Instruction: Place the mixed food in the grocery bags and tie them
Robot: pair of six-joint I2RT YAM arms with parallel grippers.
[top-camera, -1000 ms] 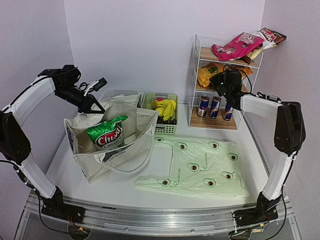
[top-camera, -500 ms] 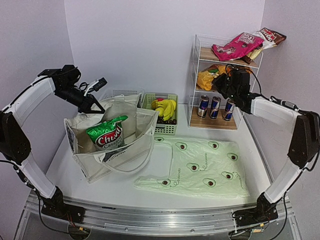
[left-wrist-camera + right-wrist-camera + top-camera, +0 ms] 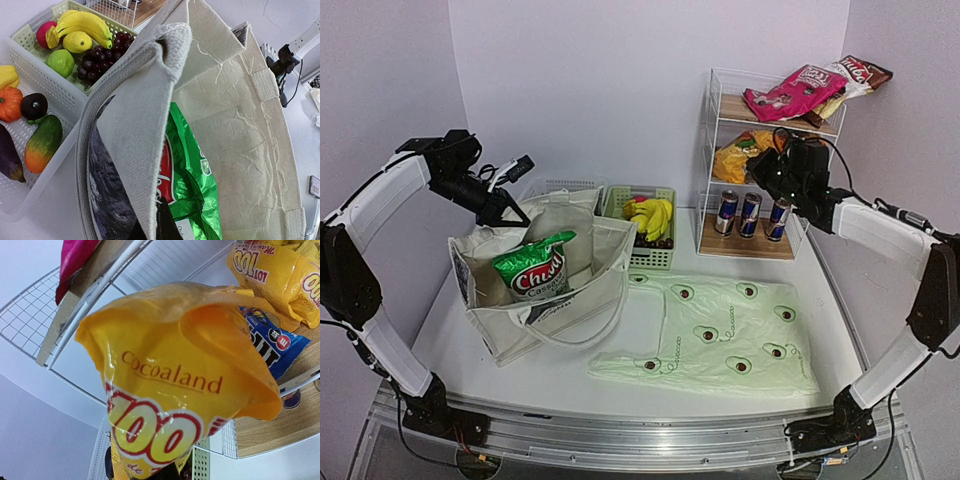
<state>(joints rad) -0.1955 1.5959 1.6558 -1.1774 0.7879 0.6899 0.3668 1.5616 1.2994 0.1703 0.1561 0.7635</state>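
A white counter [image 3: 570, 385] is sitting between pale lilac walls, with a white wire rack [image 3: 710, 140] standing at its far right. The right pincer [image 3: 763, 172] is reaching in at the rack's middle shelf and clamping its fingers on the lower edge of an orange Cocoaland packet [image 3: 180, 390]. In the right wrist view that packet is hanging in front of the shelf, where a second orange packet [image 3: 280, 275] and a blue packet [image 3: 270, 347] are lying. Blue-silver cans [image 3: 750, 213] are standing on the bottom shelf, and a pink packet [image 3: 790, 92] is lying on top.

At the left, the cream canvas tote [image 3: 570, 295] is standing open with a green-white crisp packet [image 3: 532, 268] leaning inside it. The left pincer [image 3: 510, 210] is gripping the tote's far rim, its fingers closed on the folded canvas. Just behind the tote, a green basket [image 3: 660, 258] is holding yellow bananas [image 3: 652, 215] and a dark grape bunch [image 3: 97, 62]. The pale-green avocado bag [image 3: 720, 340] is lying flat on the counter, to the right of the tote.
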